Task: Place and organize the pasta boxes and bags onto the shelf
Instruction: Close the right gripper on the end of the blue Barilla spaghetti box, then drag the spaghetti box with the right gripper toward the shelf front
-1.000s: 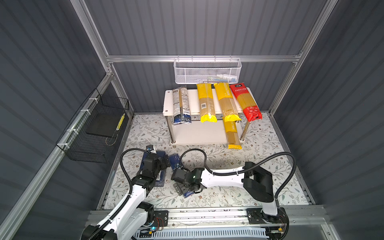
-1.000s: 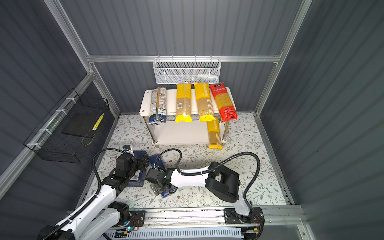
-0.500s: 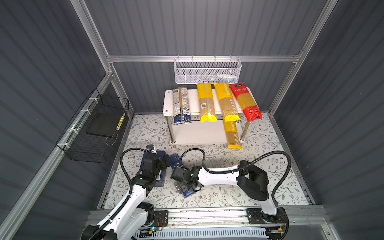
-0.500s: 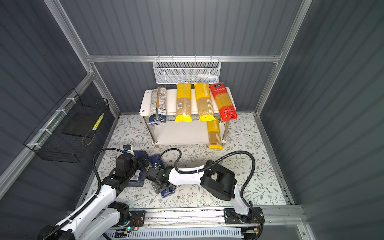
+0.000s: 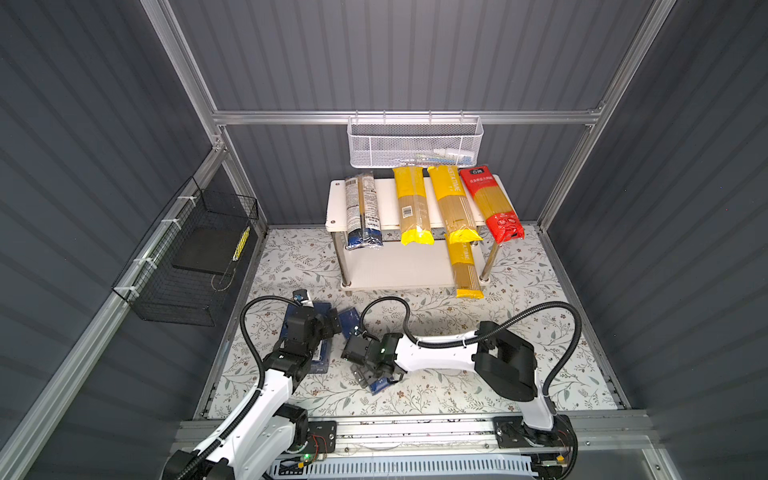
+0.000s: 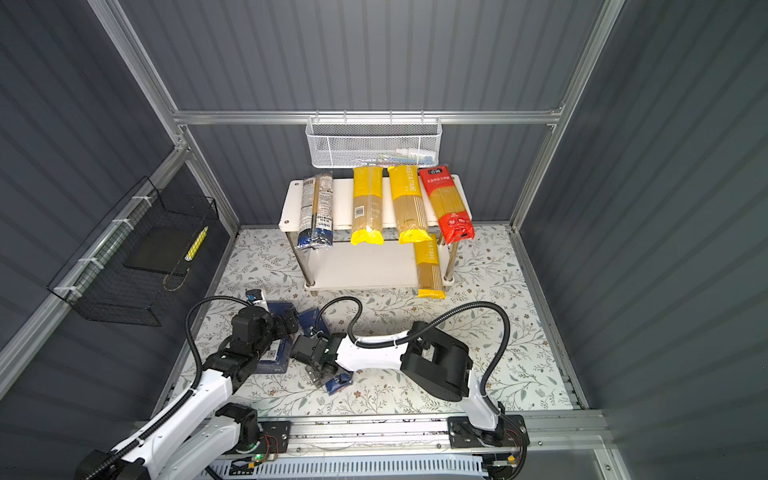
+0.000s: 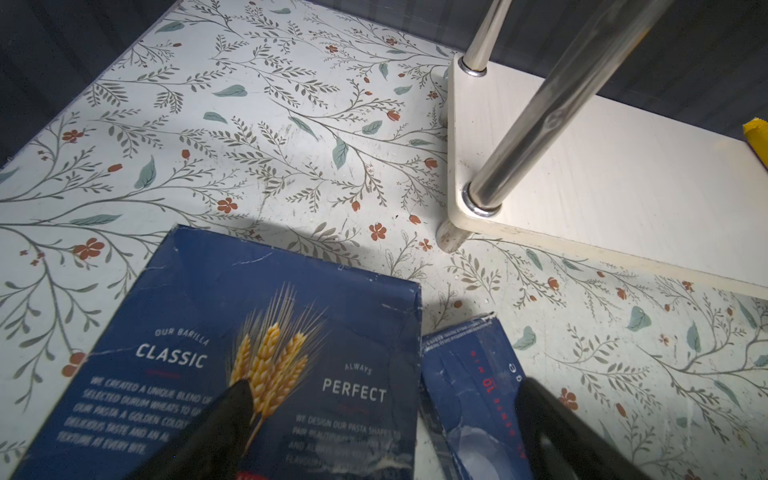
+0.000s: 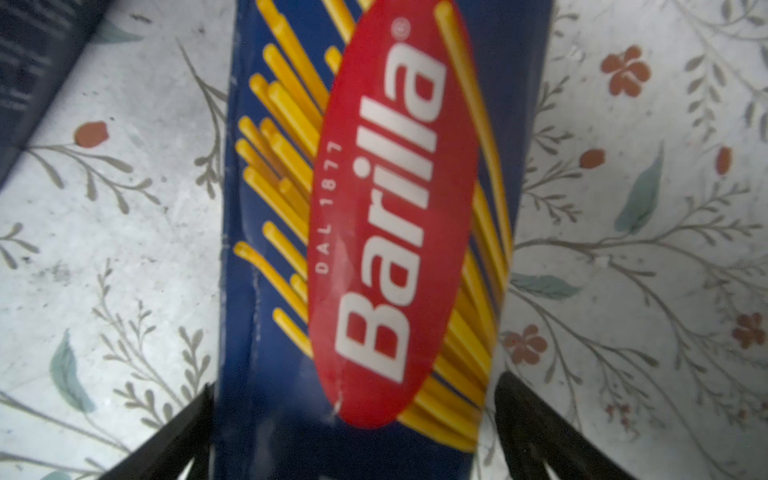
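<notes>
Just changed: my right gripper (image 8: pixel 355 388) is barely shifting, sitting low over the narrow box (image 8: pixel 374 208), and its jaws are starting to narrow from full spread. They are still standing wide, one finger at each long edge of the box. I cannot confirm a firm pinch yet. My judgement: I am going into the grasp, lift not begun.

The box is lying flat on the floral mat (image 5: pixel 457 316), logo up, near the front, well apart from the shelf (image 5: pixel 395 266). In both top views its long axis is running front to back, with the far end pointing toward the shelf's left legs and leaning slightly left. My fingers are crossing that axis.

My left gripper (image 7: pixel 382 388) is hovering with jaws spread, holding nothing, over the wide box (image 7: pixel 257 332), which is lying just beside the narrow one. The bags (image 5: pixel 409 205) are already lying on the shelf, so probably only the two boxes remain.
</notes>
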### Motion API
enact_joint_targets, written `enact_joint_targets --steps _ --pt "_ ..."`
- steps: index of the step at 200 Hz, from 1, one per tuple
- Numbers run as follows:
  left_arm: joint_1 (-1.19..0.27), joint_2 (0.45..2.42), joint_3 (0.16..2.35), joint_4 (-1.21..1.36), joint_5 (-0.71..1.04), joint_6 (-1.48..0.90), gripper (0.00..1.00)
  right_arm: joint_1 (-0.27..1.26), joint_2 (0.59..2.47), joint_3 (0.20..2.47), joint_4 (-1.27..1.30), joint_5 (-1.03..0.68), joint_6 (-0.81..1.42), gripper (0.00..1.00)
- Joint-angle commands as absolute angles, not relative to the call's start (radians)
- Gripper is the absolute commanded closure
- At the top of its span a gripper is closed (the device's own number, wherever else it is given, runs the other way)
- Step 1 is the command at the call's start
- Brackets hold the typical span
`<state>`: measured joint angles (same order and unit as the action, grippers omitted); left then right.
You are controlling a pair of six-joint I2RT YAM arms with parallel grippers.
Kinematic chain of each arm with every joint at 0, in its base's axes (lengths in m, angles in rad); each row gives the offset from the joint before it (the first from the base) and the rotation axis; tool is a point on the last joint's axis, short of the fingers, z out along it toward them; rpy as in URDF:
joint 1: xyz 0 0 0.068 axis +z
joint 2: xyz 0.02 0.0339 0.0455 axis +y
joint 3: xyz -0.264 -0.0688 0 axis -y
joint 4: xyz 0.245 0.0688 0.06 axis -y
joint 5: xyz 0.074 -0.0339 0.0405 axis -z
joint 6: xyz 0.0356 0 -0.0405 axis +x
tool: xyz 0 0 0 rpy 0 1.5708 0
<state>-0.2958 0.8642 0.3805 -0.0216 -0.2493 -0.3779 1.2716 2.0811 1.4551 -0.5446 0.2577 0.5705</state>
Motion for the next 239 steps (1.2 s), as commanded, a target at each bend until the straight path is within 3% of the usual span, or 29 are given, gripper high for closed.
enact_joint_targets --steps 1,16,239 --pt "-0.298 0.869 0.39 -0.009 -0.236 -0.363 0.01 1.273 2.095 1.46 -0.594 0.286 0.563 0.09" --pt "-0.298 0.868 0.39 -0.009 -0.235 -0.363 0.01 1.274 2.084 1.442 -0.571 0.277 0.563 0.15" --pt "-0.298 0.856 0.388 -0.016 -0.242 -0.363 0.01 1.248 1.79 1.082 -0.154 0.309 0.666 0.49"
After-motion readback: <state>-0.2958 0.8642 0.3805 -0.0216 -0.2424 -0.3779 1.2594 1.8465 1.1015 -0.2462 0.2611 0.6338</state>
